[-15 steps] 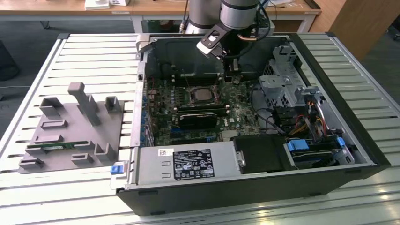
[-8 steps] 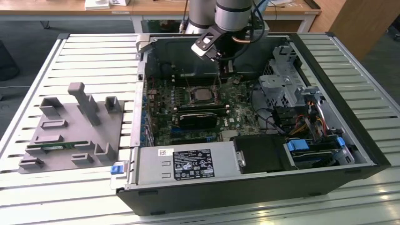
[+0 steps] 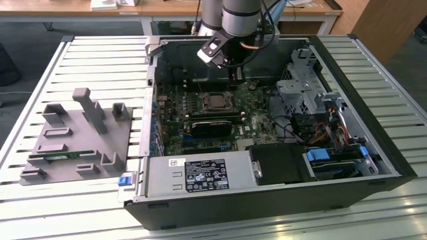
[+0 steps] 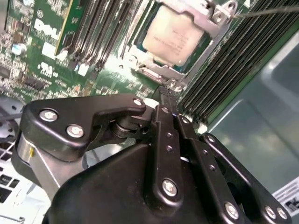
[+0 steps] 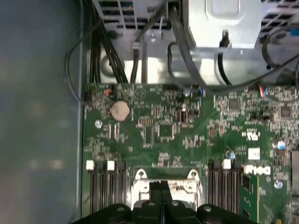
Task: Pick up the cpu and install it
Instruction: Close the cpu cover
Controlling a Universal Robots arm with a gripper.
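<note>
**Claw closed and empty above a cpu already lying in its socket**

The claw (image 4: 166,91) is seen with its two fingers pressed together, and nothing is held between them. The cpu (image 4: 175,37) is found just beyond the claw's tips and apart from them. It lies flat in the socket of the motherboard (image 5: 159,130), with its pale metal top framed by the socket bracket (image 4: 212,11). In the exterior view the cpu (image 3: 215,101) is placed almost directly below the claw (image 3: 233,80).

The fetching and setting-down are judged to be done, and the seating of the chip is taken to be the step in hand. A thin metal rod (image 4: 266,10), probably the latch lever, is seen beside the bracket. Whether it is locked cannot be told, so the install cannot be called finished from these pictures.

Farther from the claw, dark memory slots (image 4: 243,60) are ranged on either side of the socket, and a coin cell (image 5: 119,110) is set further up the board.

White lettering (image 5: 254,169) is printed on the board. A white label (image 3: 200,175) is fixed to the power supply at the end of the case (image 3: 267,205) opposite the claw. Both are noted as print only.

Outside the case, well apart from the claw, a grey fixture tray (image 3: 73,135) is laid on the slatted table (image 3: 40,210).
</note>
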